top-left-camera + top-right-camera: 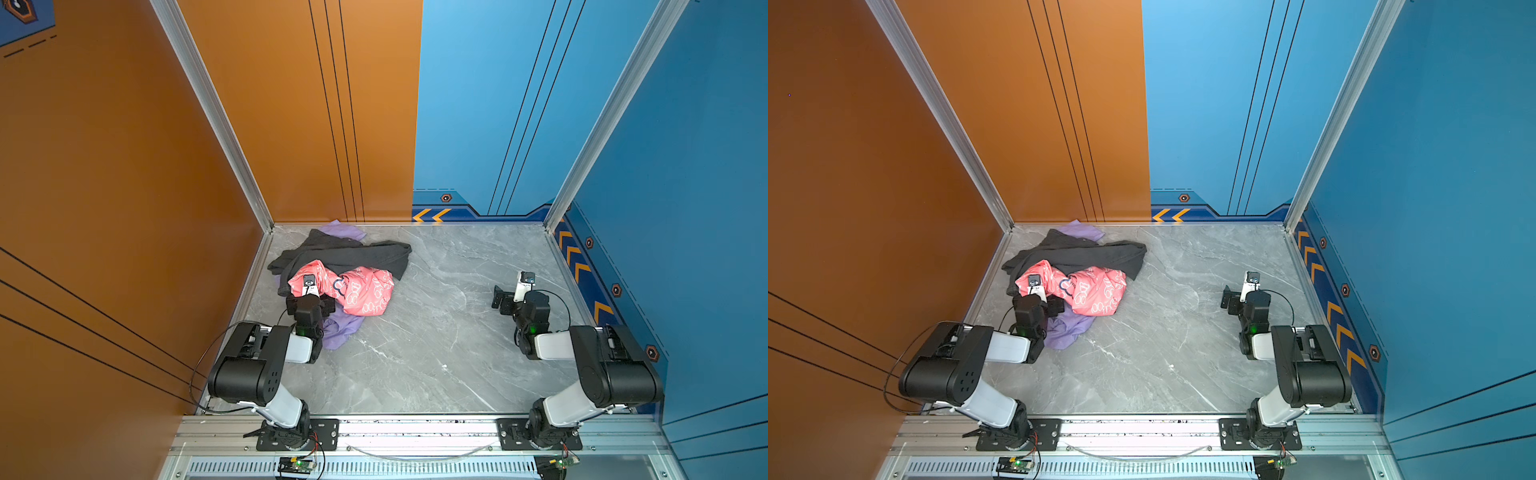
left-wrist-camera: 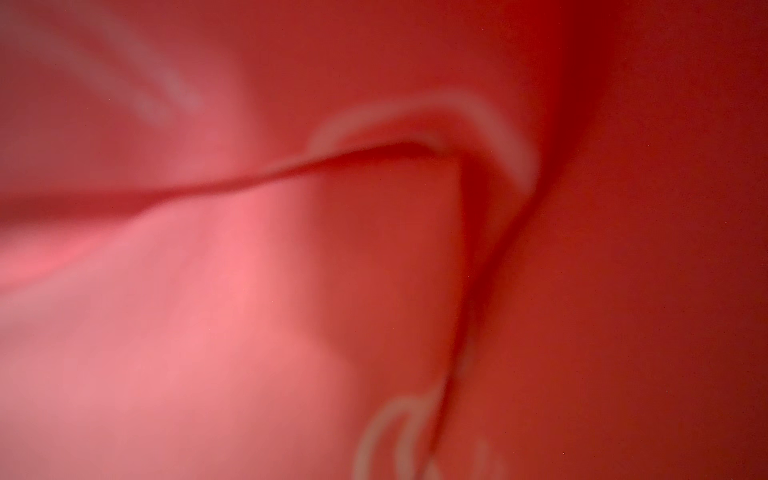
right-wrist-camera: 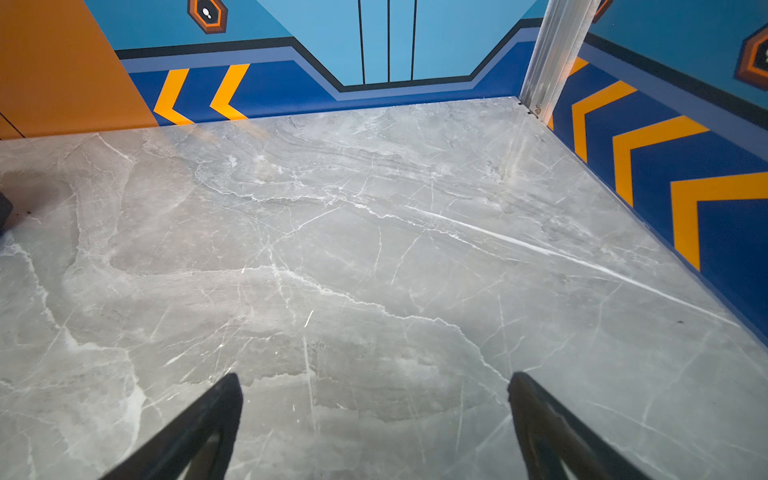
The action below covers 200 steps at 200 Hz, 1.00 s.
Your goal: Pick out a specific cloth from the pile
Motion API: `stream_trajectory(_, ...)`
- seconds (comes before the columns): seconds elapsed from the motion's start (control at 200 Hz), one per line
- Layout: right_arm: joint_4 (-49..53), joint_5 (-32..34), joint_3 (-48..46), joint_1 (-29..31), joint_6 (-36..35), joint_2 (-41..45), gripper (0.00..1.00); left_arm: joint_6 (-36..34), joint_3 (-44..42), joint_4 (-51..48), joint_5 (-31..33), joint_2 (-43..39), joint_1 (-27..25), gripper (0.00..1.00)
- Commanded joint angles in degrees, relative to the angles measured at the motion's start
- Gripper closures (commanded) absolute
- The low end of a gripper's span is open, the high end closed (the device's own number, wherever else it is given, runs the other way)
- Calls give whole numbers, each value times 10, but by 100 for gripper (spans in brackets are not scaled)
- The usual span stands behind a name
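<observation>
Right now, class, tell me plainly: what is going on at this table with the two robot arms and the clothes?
The left hand is down on the pink printed garment atop the pile, jaws wide; its camera sees only pink fabric. The lilac cloth to be picked out lies mostly under it and the dark grey garment, showing at the near and far edges. The right hand is open above the table, holding nothing.

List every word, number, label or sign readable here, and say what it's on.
No readable words or numbers anywhere.
White outline print on the pink garment: too blurred to read.
Dark logo on it: too small.
Orange chevrons and hexagon badges on the walls: symbols, no text.
</observation>
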State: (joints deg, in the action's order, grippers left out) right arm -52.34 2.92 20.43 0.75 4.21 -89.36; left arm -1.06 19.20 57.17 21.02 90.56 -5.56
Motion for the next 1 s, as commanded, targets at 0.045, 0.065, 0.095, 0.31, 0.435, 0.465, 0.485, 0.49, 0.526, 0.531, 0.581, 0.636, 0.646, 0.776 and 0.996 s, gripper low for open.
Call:
stream_trajectory(0.045,4,7,11,-1,-6,7,0,12,12,-4,-11,-4,13,2)
stream_trajectory(0.065,4,6,11,-1,-6,7,0,13,12,-5,-11,-4,14,2)
stream_trajectory(0.095,3,7,11,-1,-6,7,0,14,12,-5,-11,-4,15,2)
stream_trajectory(0.31,126,22,43,8,-10,79,0,4,-5,-19,19,-62,0,2)
stream_trajectory(0.435,247,31,65,17,16,178,0,-10,0,-123,81,-158,-32,2)
stream_trajectory(0.465,275,28,69,21,23,202,0,-10,15,-187,94,-188,-41,2)
stream_trajectory(0.485,293,27,72,25,29,220,0,-7,24,-232,103,-209,-47,2)
stream_trajectory(0.49,297,27,73,26,29,224,0,-7,27,-243,105,-214,-48,2)
stream_trajectory(0.526,326,28,77,34,37,254,0,4,46,-317,120,-247,-59,2)
stream_trajectory(0.531,329,28,78,36,37,257,0,6,48,-327,122,-251,-60,2)
stream_trajectory(0.581,365,30,83,51,44,299,0,29,69,-414,137,-296,-72,2)
stream_trajectory(0.636,395,29,86,71,49,338,0,58,87,-503,135,-342,-78,2)
stream_trajectory(0.646,400,30,86,73,51,345,0,66,91,-519,133,-350,-79,2)
stream_trajectory(0.776,460,35,96,113,60,415,0,162,146,-732,93,-433,-78,2)
stream_trajectory(0.996,532,28,134,157,55,459,0,272,195,-864,-17,-486,-69,2)
